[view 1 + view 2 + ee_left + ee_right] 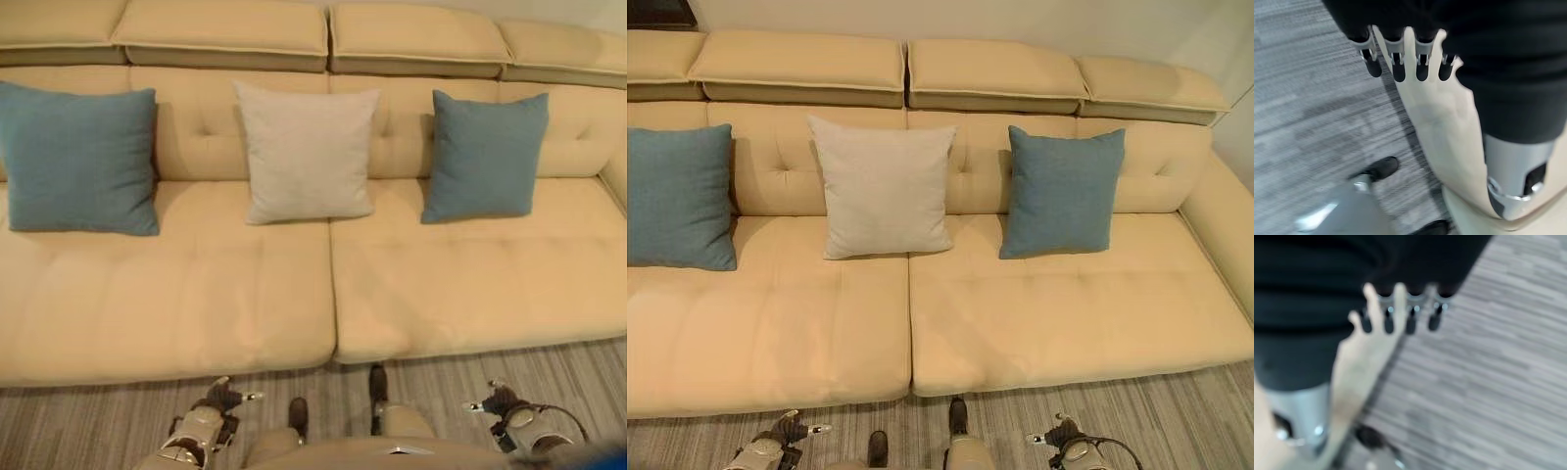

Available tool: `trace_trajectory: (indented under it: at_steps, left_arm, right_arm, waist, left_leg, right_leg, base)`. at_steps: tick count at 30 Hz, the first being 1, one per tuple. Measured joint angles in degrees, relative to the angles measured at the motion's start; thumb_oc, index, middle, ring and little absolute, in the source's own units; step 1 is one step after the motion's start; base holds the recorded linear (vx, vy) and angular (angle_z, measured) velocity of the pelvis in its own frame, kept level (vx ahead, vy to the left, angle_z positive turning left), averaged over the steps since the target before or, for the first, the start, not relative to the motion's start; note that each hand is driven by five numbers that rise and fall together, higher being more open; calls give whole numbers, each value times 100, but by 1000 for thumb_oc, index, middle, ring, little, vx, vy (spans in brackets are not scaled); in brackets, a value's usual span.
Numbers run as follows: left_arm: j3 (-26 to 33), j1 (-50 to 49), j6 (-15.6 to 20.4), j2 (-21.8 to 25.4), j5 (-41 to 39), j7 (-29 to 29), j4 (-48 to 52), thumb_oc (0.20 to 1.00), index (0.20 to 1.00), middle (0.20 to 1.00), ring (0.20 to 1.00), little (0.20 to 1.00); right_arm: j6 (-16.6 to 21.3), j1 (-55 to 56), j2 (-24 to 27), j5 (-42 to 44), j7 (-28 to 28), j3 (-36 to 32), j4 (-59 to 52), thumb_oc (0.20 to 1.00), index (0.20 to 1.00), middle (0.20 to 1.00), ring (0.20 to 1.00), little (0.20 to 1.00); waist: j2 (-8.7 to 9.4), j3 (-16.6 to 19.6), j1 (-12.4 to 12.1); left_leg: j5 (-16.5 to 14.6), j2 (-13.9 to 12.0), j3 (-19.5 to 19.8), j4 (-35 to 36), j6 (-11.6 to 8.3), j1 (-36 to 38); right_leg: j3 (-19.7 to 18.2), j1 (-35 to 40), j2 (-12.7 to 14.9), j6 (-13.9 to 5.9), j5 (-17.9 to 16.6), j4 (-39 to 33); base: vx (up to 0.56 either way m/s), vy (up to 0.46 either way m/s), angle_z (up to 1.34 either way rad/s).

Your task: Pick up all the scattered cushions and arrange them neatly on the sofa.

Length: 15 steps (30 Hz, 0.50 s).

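On sofa [196, 304] seat, against backrest: left blue cushion [78, 157], beige cushion [306, 152] at middle, right blue cushion [485, 157]; all upright, well apart. Over striped carpet [549, 372] before sofa: my left hand [1400, 58] low, fingers straight, empty; my right hand [1400, 308] likewise, seemingly relaxed, holding nothing.
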State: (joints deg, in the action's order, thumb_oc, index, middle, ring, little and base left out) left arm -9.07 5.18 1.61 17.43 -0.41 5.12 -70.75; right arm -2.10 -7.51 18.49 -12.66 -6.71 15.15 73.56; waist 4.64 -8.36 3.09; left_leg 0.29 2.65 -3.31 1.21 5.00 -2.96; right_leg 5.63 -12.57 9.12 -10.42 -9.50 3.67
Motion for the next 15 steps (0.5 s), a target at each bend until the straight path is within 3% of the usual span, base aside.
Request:
trace_trajectory:
  at_steps: [1, 3, 6, 8, 10, 15]
  left_arm:
    - [4, 25, 6, 1, 0, 12, 27, 1000, 1000, 1000, 1000, 1000]
    - [5, 45, -4, 51, 0, 16, 25, 1000, 1000, 1000, 1000, 1000]
    - [4, -65, -11, 151, 12, 14, 3, 1000, 1000, 1000, 1000, 1000]
    - [10, -221, -29, 255, 115, 13, 1, 1000, 1000, 1000, 1000, 1000]
    - [26, -276, -17, 189, 161, 12, -20, 1000, 1000, 1000, 1000, 1000]
    - [7, -511, -16, 37, 172, 7, -7, 1000, 1000, 1000, 1000, 1000]
  right_arm:
    - [-6, -11, 3, 0, 3, 0, 1, 1000, 1000, 1000, 1000, 1000]
    - [-3, -94, 8, 1, 3, -7, -3, 1000, 1000, 1000, 1000, 1000]
    - [-2, -118, -6, 0, 6, -14, -4, 1000, 1000, 1000, 1000, 1000]
    - [-1, -139, -57, -1, 11, 25, -18, 1000, 1000, 1000, 1000, 1000]
    - [-5, -106, -50, -6, 4, 49, 27, 1000, 1000, 1000, 1000, 1000]
    - [-55, 237, -42, -112, 2, 98, 61, 1000, 1000, 1000, 1000, 1000]
  waist:
    - [-105, -50, -113]
    - [-227, -108, -230]
    - [-166, -48, -406]
    - [50, 81, -436]
    - [75, 196, -413]
    - [46, 643, -365]
  left_leg:
    - [98, -111, -73, 121, 51, 50]
    - [191, -210, -111, 238, 106, 45]
    - [268, -211, -208, 381, 11, 49]
    - [347, -98, -235, 397, -145, -21]
    - [389, -133, -230, 413, -274, -8]
    - [434, -377, -236, 402, -512, -10]
  right_leg:
    - [27, -79, -141, 105, 406, 670]
    - [19, -12, -232, 84, 971, 1438]
    - [26, 594, -184, 84, 1401, 1074]
    - [35, 1157, -129, 135, 1391, 2]
    - [81, 1511, -179, 333, 1187, -732]
    - [63, 1579, -482, 560, 1123, -919]
  base:
    - [-134, 23, -25]
    - [-81, -24, -25]
    - [-34, -42, -26]
    - [4, -76, -24]
    - [-7, -71, 1]
    - [6, -30, -4]
